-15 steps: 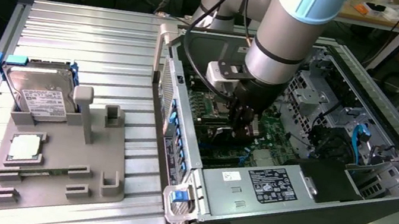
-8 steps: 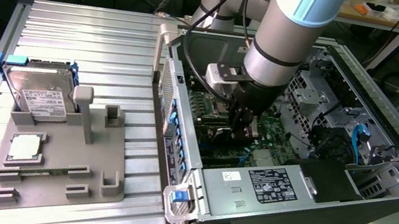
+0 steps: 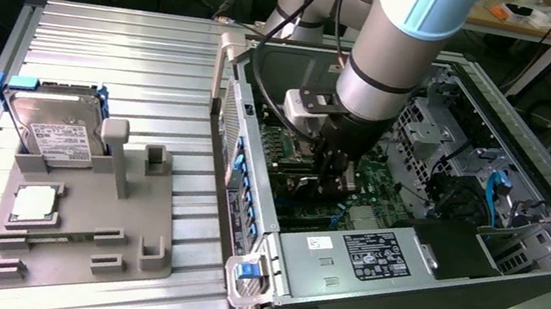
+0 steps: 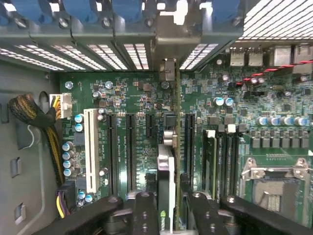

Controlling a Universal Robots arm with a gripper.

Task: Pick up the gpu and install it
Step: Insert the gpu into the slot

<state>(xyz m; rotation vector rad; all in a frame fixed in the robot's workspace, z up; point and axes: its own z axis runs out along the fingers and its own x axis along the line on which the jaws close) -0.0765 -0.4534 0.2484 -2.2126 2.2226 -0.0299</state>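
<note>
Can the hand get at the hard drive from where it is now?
Probably not directly: the hand sits deep inside the computer case, astride the gpu standing on the motherboard; the hard drive stands outside, beyond the case wall.

The exterior camera is looking down from above at the open computer case point(image 3: 409, 225); the wrist camera is hovering close over its motherboard point(image 4: 142, 103), which both are seeing.

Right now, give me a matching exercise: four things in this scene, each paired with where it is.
Things:
1. gpu
2. hard drive
3. processor chip
4. gripper

Places:
A. flat in the grey holder's recess
B. on edge over the motherboard slots
C. inside the computer case, fingers either side of the card
D. propped in the grey holder outside the case

Pairs: 1-B, 2-D, 3-A, 4-C
</note>
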